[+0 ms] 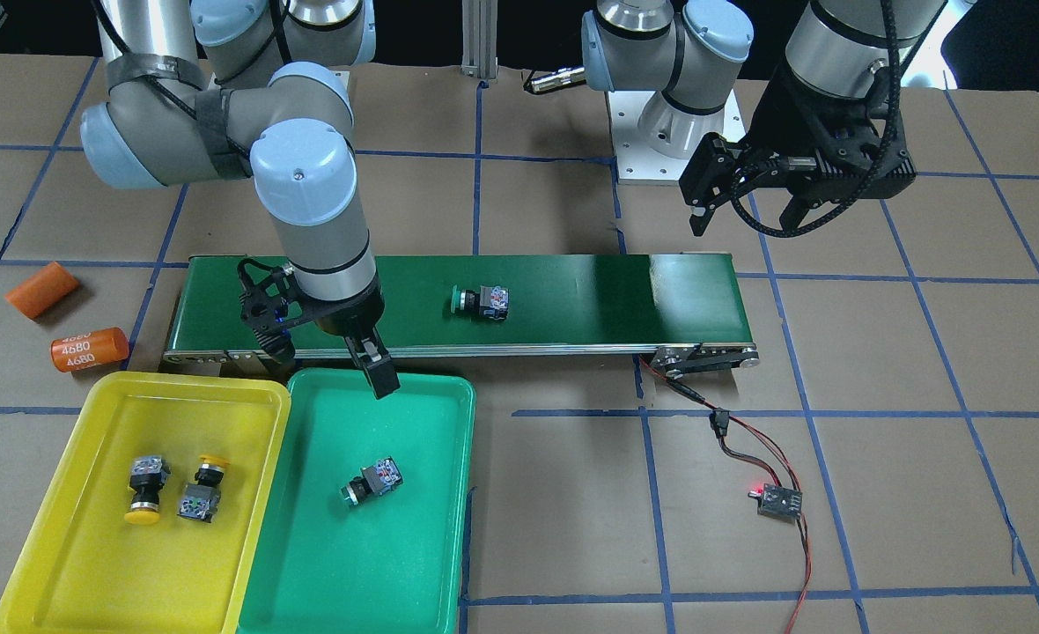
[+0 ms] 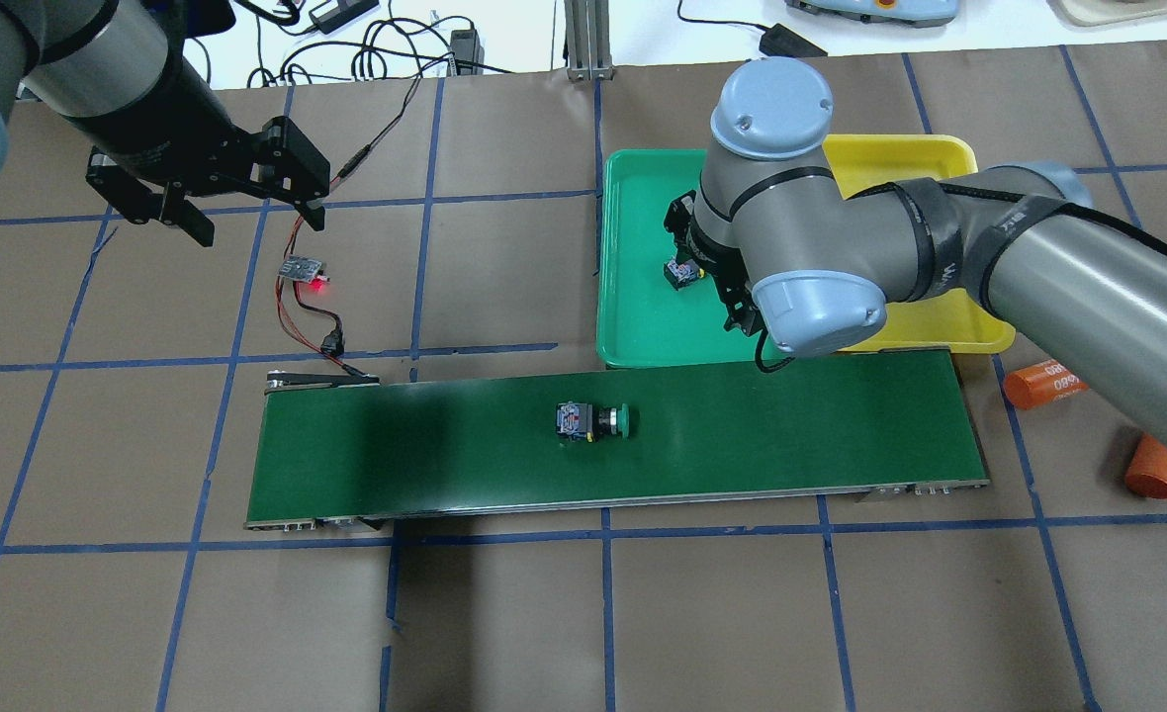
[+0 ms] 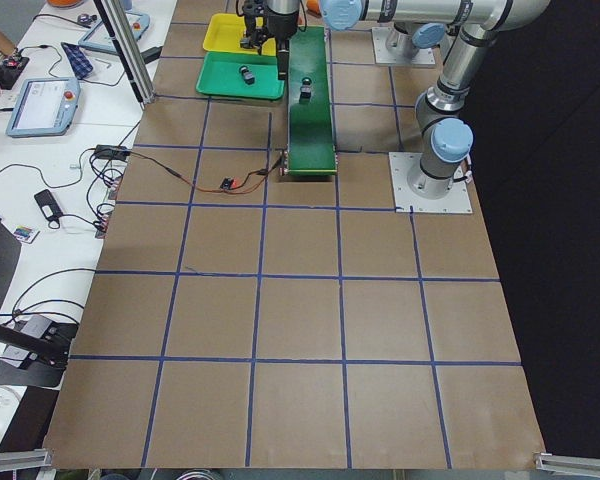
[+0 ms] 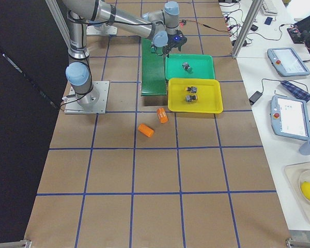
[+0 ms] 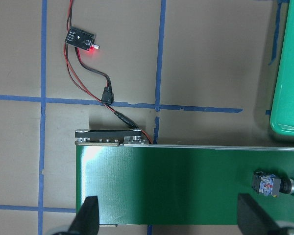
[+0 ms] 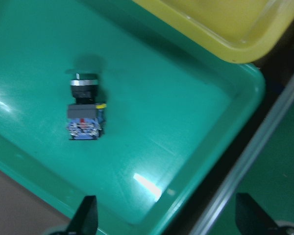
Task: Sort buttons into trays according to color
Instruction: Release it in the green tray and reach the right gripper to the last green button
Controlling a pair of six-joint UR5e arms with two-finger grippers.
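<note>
A green button [image 1: 372, 482] lies on its side in the green tray [image 1: 423, 563]; the right wrist view shows the same green button [image 6: 84, 112] below my fingers. My right gripper [image 1: 330, 361] hangs open and empty over the tray's edge nearest the conveyor. Two yellow buttons [image 1: 145, 489] [image 1: 202, 489] lie in the yellow tray [image 1: 53, 546]. Another green button [image 1: 482, 301] lies mid-belt on the conveyor, also in the left wrist view [image 5: 272, 182]. My left gripper [image 2: 252, 220] is open and empty, raised over the belt near its other end.
The dark-green conveyor belt [image 1: 590, 299] runs along the trays' robot-side edges. Two orange cylinders [image 1: 41, 289] [image 1: 90, 349] lie off its end near the yellow tray. A small controller board [image 1: 779, 500] with a red light and red-black wires sits near the other end.
</note>
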